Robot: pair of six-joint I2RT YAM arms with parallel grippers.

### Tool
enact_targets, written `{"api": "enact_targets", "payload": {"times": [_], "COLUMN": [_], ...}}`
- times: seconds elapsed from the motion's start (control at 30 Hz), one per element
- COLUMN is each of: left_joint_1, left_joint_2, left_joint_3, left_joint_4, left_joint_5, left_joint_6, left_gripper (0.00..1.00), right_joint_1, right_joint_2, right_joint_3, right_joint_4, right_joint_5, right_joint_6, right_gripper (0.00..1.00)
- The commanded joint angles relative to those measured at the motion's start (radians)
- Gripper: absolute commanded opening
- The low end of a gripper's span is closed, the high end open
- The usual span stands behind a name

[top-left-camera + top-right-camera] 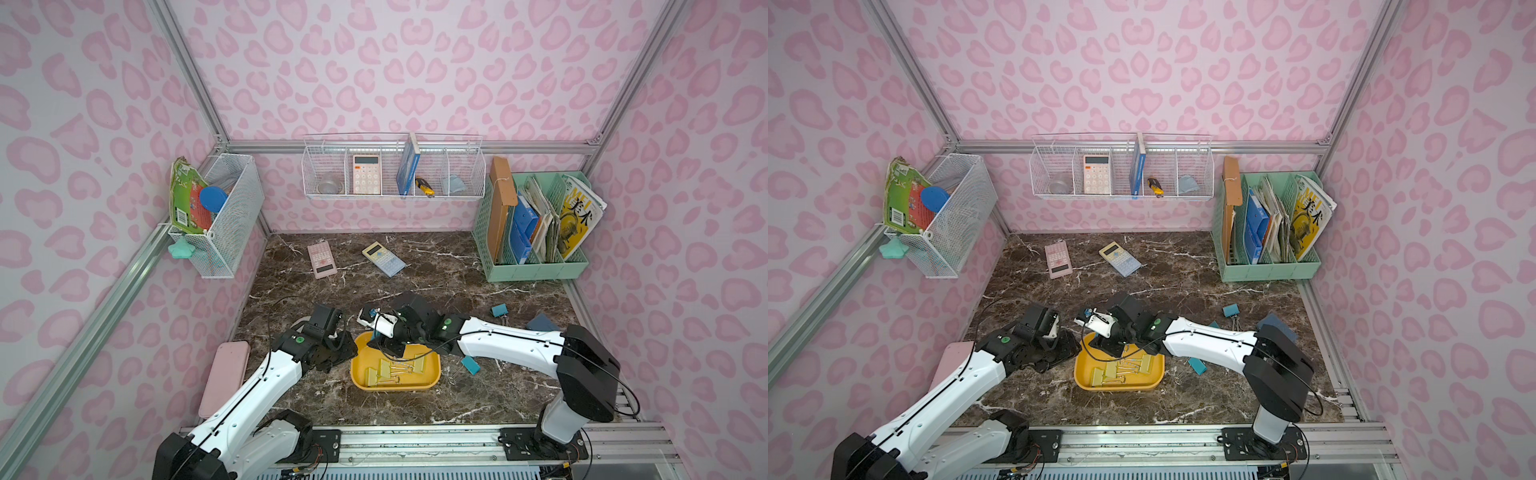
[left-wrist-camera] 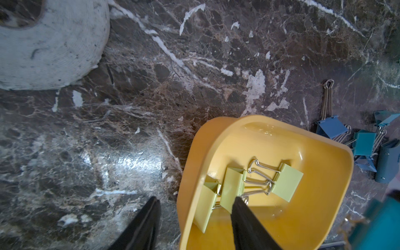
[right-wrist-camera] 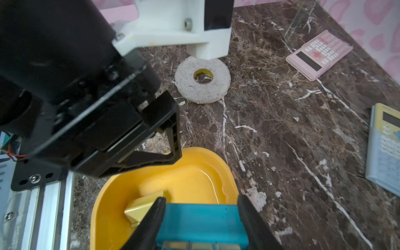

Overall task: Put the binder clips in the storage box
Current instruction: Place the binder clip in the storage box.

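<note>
Sitting front-centre on marble table: storage box. Right gripper over it, clamped on a teal binder clip. Left gripper spread and empty, one finger over the box, one outside the rim. Yellow binder clips lie in the box. Loose teal clip on the table just beside the box, blue clips near.

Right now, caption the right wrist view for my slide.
Right gripper holds a teal binder clip over the yellow storage box, where a yellow clip lies.
</note>
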Motion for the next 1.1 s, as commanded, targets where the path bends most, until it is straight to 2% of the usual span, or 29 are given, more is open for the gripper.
{"api": "enact_targets", "payload": {"times": [0.0, 0.2, 0.6, 0.83, 0.97, 1.07], "left_joint_1": [0.007, 0.011, 0.011, 0.012, 0.011, 0.011], "left_joint_2": [-0.024, -0.04, -0.037, -0.026, -0.025, -0.021], "left_joint_3": [-0.009, -0.016, -0.027, -0.027, -0.024, -0.022], "left_joint_4": [-0.037, -0.041, -0.038, -0.034, -0.039, -0.035], "left_joint_5": [-0.03, -0.035, -0.038, -0.038, -0.041, -0.032], "left_joint_6": [-0.002, -0.007, -0.013, -0.005, -0.004, -0.004], "left_gripper": [0.57, 0.57, 0.57, 0.57, 0.57, 0.57], "right_joint_1": [0.02, 0.028, -0.002, -0.016, -0.021, -0.068], "right_joint_2": [0.043, 0.073, 0.182, 0.224, 0.18, 0.092], "right_joint_3": [0.027, 0.012, 0.057, 0.084, 0.037, -0.013], "right_joint_4": [-0.054, -0.039, -0.017, -0.024, 0.018, 0.062], "right_joint_5": [-0.022, -0.048, -0.006, -0.022, -0.001, -0.014], "right_joint_6": [-0.068, -0.118, -0.213, -0.227, -0.205, -0.146], "right_gripper": [0.43, 0.46, 0.49, 0.77, 0.81, 0.81]}}
